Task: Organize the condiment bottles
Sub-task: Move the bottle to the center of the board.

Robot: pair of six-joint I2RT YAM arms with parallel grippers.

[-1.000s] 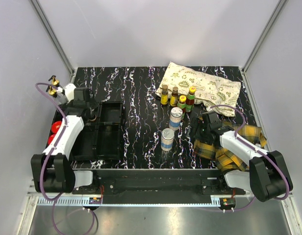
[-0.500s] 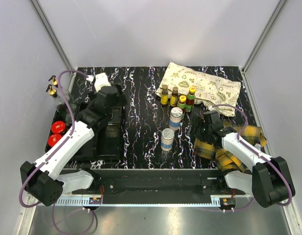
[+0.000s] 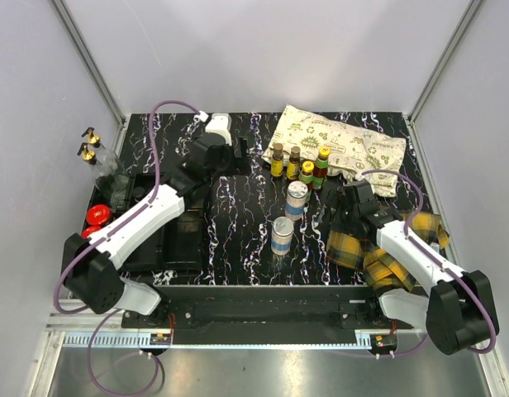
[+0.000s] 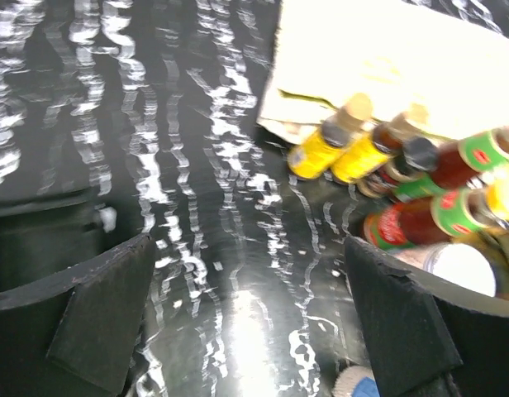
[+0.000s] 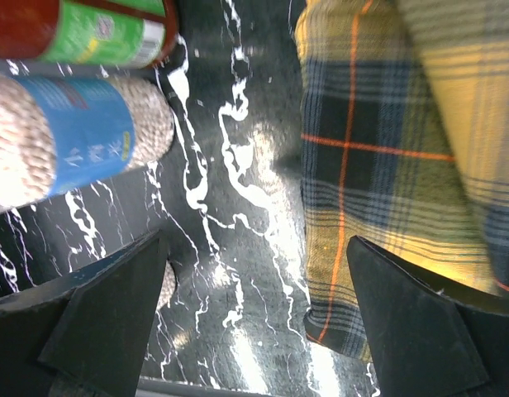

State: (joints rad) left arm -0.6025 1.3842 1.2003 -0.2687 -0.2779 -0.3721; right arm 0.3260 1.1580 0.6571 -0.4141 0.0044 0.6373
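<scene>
**A:** A tight cluster of slim sauce bottles (image 3: 298,168) stood upright at the back of the counter (image 3: 238,223). The yellow ones were on the left, the red ones with green labels on the right.

**B:** And just in front were two silver-lidded shakers (image 3: 297,199), white with blue bands. One sat right by that cluster, the nearer shaker (image 3: 282,235) a little apart, both upright.

**A:** Far left, two red-lidded jars (image 3: 96,216) sat side by side. Behind them at the edge were two gold-capped clear bottles (image 3: 88,154), standing close together.
</scene>
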